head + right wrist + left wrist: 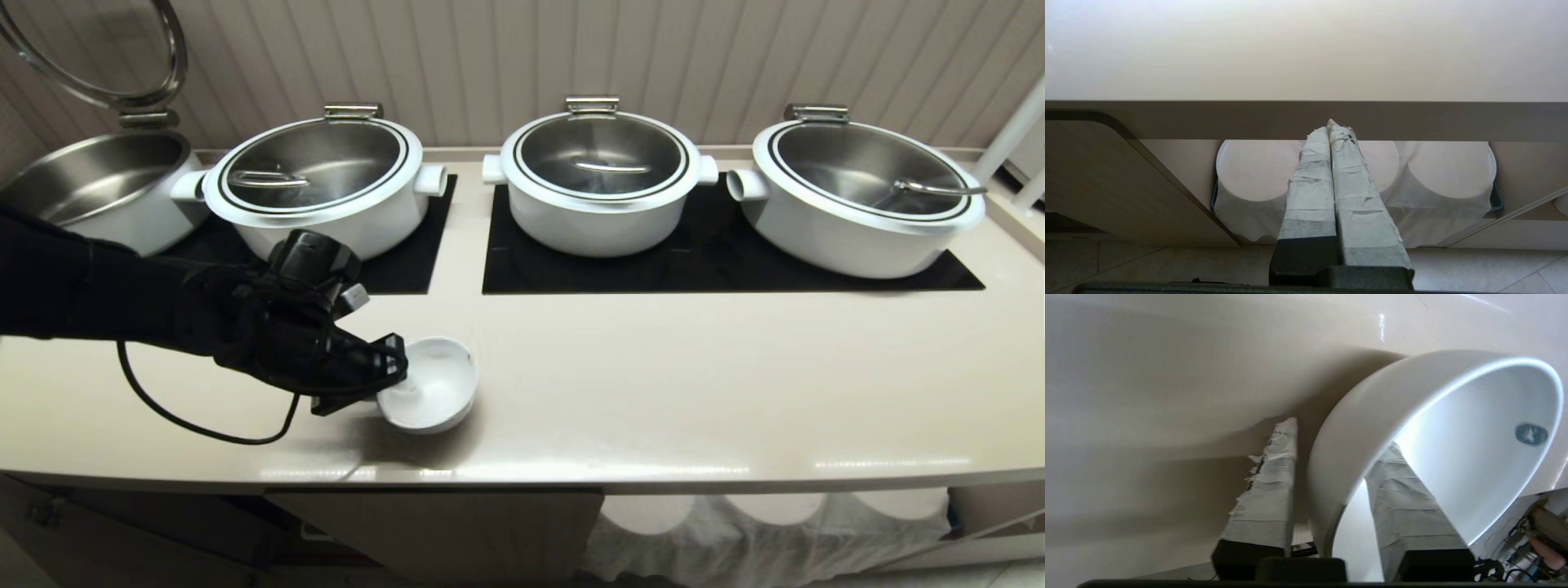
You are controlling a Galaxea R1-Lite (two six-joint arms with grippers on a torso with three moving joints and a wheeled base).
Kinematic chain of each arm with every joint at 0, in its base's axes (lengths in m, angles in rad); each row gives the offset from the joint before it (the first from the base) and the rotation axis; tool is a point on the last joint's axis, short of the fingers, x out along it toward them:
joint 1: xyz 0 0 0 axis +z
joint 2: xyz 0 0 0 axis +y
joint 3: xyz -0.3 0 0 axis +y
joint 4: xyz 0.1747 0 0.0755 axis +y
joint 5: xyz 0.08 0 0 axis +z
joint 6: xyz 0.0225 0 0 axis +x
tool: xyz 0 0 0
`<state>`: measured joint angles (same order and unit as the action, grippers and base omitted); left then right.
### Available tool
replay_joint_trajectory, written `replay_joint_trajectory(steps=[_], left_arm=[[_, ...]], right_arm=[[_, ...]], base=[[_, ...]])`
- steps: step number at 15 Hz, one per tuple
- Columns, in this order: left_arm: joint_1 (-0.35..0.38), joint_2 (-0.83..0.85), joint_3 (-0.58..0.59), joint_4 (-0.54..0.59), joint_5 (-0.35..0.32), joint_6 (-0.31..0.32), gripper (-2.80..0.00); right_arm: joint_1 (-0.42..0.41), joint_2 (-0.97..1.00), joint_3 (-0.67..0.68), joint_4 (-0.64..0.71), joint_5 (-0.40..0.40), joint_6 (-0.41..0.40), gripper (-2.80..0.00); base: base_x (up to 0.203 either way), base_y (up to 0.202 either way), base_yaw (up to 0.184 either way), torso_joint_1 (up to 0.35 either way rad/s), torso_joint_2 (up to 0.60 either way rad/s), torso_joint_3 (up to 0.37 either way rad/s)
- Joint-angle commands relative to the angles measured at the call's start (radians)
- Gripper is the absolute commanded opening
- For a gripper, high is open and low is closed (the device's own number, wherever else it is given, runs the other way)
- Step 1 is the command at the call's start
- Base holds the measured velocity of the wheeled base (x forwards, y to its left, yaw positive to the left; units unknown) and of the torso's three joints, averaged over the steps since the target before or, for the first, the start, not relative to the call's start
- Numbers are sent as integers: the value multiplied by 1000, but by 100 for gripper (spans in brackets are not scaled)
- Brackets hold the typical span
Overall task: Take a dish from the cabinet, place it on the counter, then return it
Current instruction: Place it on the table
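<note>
A: In front of the leftmost lidded pot (314, 184), what sits on the counter (653, 376)?

B: The bowl (430, 394), near the counter's front edge. The left gripper (390, 369) straddles its rim, one taped finger (1404, 506) inside and one outside, with a gap showing beside the wall, so the jaws stand apart.

A: And the right gripper (1329, 130)?

B: Its taped fingers are pressed together, empty, below the counter, facing white plates (1257, 169) in the cabinet (1126, 183).

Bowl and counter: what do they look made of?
Bowl: looks like glazed ceramic or porcelain, glossy white with a bright sheen along its rim; hard plastic can't be ruled out. Counter: smooth cream solid surface or laminate, semi-gloss, mirroring light streaks along its front edge.
</note>
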<state>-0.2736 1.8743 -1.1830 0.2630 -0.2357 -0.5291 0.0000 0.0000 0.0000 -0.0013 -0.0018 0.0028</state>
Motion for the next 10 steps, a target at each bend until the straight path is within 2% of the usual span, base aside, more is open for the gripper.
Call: replay_joint_trajectory(steps=[1,4,10], left_arm=[[-4,-6,0,-1,0,-3,0],[-4,-6,2,-38,-2,-5,0],[5,-65,3,-41,0,-3,0]], right_arm=[[1,0,0,0,0,0,-280],[0,0,0,0,0,0,-280],[0,0,0,0,0,1,-280]], base=[[0,0,0,0,0,0],[0,0,0,0,0,0],[0,0,0,0,0,0]])
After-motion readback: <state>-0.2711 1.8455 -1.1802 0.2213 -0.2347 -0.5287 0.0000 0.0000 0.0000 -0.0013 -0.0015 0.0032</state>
